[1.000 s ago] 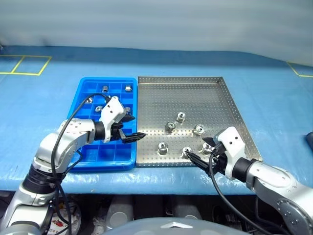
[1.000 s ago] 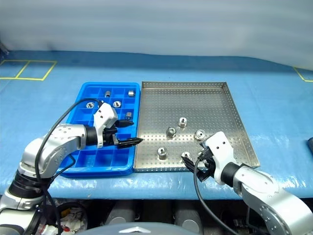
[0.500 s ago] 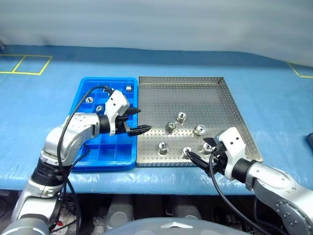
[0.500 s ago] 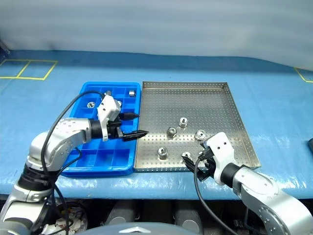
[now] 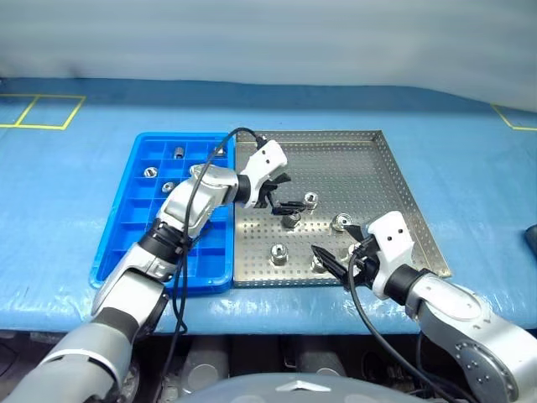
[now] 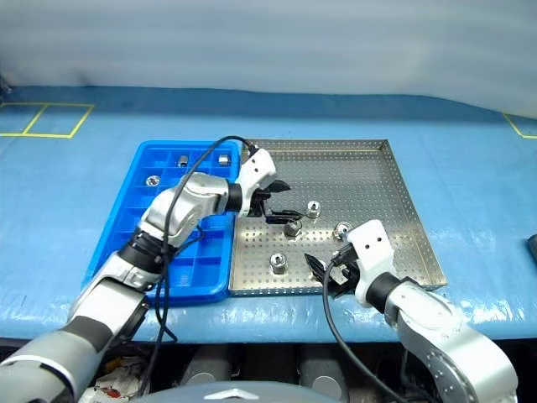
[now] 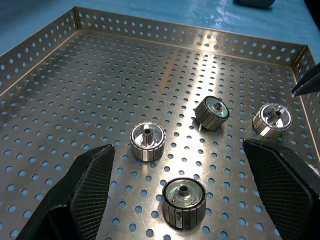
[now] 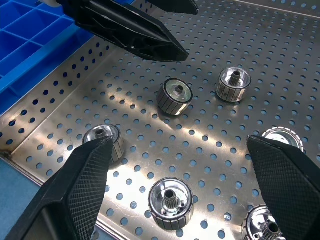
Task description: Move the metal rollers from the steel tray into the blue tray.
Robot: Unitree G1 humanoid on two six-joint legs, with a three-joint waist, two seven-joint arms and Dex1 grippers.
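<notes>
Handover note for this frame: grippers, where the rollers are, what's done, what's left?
Left gripper: open, empty, over the perforated silver steel tray beside the nearest roller.
Right gripper: open, empty, at the steel tray's near edge.
Small shiny metal rollers: six on the steel tray; at least three visible in the far compartments of the bright blue plastic grid tray.
Done: some rollers moved.
Left: pick up the remaining six and place them in the blue tray.

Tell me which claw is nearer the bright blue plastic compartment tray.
Left. The left claw hovers over the perforated steel tray, close to the blue tray. The right claw is at the steel tray's near edge, farther away.
</notes>
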